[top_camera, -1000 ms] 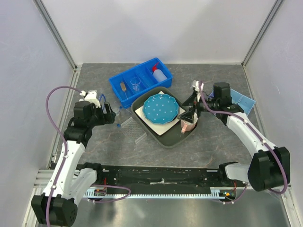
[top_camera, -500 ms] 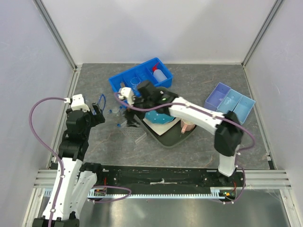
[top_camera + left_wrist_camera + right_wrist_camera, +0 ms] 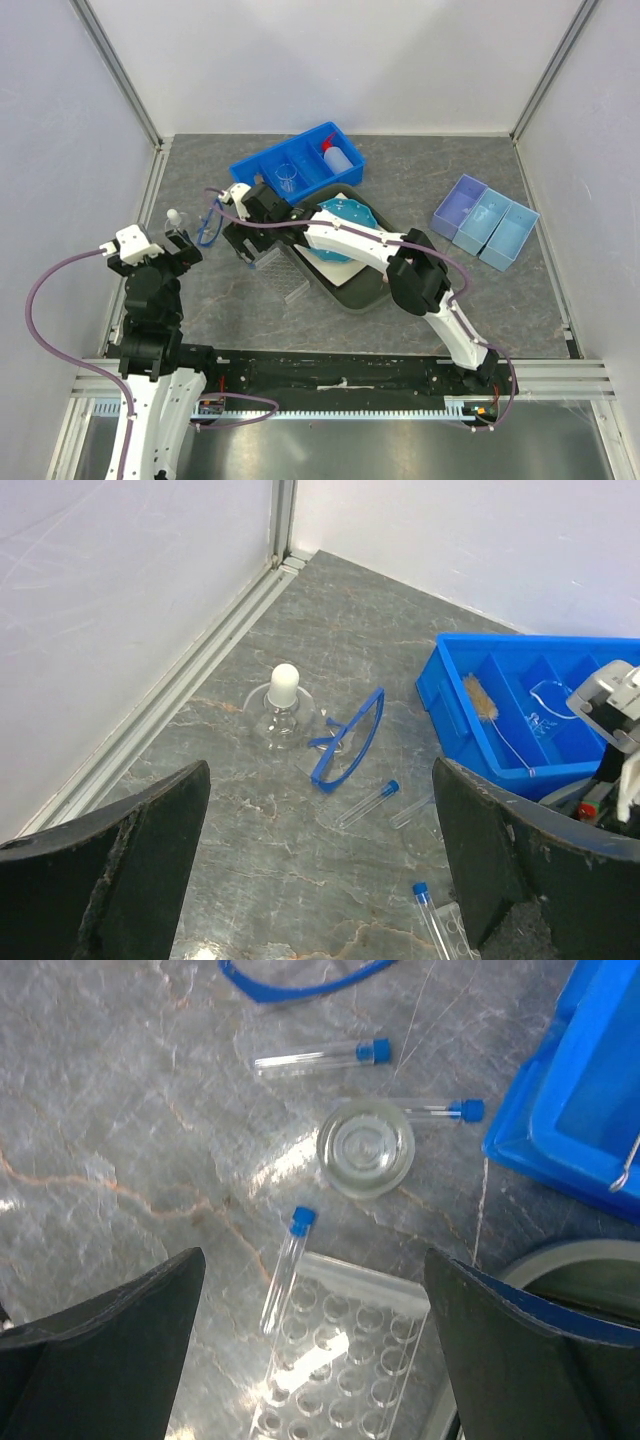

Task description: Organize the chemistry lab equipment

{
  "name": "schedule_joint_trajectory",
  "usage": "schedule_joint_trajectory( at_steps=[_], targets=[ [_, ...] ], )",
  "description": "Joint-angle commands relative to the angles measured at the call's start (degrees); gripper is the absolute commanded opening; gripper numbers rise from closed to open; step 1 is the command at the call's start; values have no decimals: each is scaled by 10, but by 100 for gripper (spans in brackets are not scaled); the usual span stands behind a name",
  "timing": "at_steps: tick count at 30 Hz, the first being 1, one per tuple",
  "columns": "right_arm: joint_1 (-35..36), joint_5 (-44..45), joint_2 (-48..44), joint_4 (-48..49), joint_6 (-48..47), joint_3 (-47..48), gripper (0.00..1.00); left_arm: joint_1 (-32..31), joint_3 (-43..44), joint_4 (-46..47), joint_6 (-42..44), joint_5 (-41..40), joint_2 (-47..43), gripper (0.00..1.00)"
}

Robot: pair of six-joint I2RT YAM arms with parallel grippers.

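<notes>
Right wrist view | your right gripper [image 3: 312,1335]: jaws wide, empty, above blue-capped vial [image 3: 283,1275] beside clear rack [image 3: 345,1385] | left gripper [image 3: 320,875]: wide, empty | round glass [image 3: 365,1150]: probably a petri dish.

The left arm [image 3: 150,295] rises from its base at the near edge and is folded steeply. Its wrist tips forward, so the left gripper [image 3: 320,770] looks nearly level ahead. Its two dark fingers [image 3: 130,850] stand far apart, one in each lower corner of the left wrist view. The right arm [image 3: 345,235] reaches from its base far across toward the robot's left, with the elbow bent high and the forearm lying nearly level. The right gripper [image 3: 312,1260] points down at a slant, and its fingers [image 3: 110,1350] are spread just as wide.
</notes>
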Motion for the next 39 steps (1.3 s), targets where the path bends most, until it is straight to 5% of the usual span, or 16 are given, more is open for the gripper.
schedule_joint_trajectory(
  at_steps=[1,19,28,39],
  targets=[
    [0,45,38,35,53,58,98,3,-4,34,-11,-22,-7,98],
    [0,91,117,103,58,92,91,4,-8,43,4,-15,-32,98],
    [2,95,126,120,44,89,76,3,-7,43,8,-3,-33,98],
    [2,98,134,123,32,88,69,3,-7,42,9,0,-31,98]
  ],
)
